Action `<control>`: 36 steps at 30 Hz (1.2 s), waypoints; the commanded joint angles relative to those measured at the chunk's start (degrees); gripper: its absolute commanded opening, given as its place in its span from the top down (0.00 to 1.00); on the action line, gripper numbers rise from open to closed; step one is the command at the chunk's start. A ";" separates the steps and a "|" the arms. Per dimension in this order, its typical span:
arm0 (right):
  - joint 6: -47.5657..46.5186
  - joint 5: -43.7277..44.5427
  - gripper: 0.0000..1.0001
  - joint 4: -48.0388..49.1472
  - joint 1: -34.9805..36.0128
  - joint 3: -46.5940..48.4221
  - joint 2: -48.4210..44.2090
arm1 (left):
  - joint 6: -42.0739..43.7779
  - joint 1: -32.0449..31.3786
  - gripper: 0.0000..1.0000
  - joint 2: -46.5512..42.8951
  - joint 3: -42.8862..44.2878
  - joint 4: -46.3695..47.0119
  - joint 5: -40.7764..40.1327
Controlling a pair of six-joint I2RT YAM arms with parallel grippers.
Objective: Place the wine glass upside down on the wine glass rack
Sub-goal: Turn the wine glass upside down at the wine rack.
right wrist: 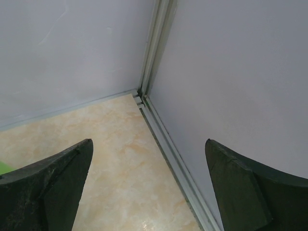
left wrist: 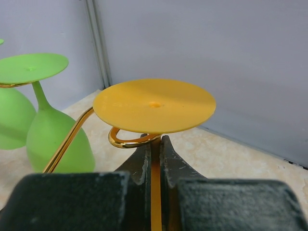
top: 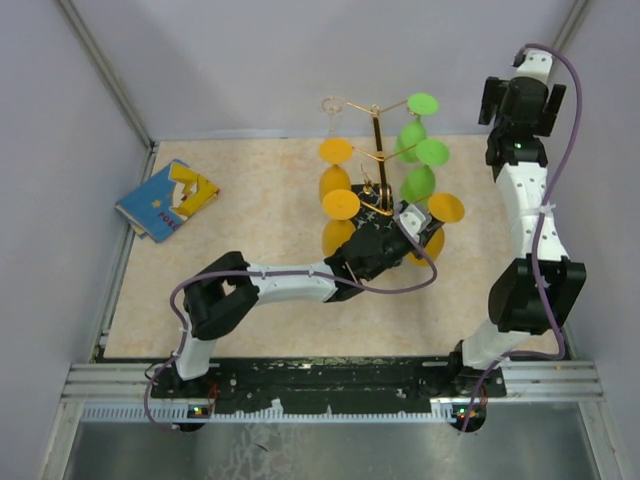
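our left pincer [left wrist: 155, 147] pinched the stem of the inverted orange wine glass [left wrist: 154, 105], foot over a scroll of the wine glass rack [left wrist: 126, 140]; we judged only release remained. our right pincer [right wrist: 148, 159] gaped wide, empty.

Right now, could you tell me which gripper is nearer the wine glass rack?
Left. The left gripper is at the wine glass rack, shut on the stem of an orange wine glass. The right gripper is open, off by the back right corner.
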 commanded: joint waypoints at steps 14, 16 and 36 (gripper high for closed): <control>1.40 -0.73 0.01 2.71 -0.90 -0.81 -4.33 | 0.87 -1.62 0.72 -10.54 -12.01 3.63 2.81; 1.18 -0.81 0.01 2.69 -0.85 -0.61 -4.35 | 1.11 -1.64 0.55 -10.95 -12.80 4.38 3.64; 0.80 -2.56 0.01 -0.33 -0.86 4.70 -2.90 | 2.40 -1.92 0.01 -25.21 -22.40 -4.79 13.99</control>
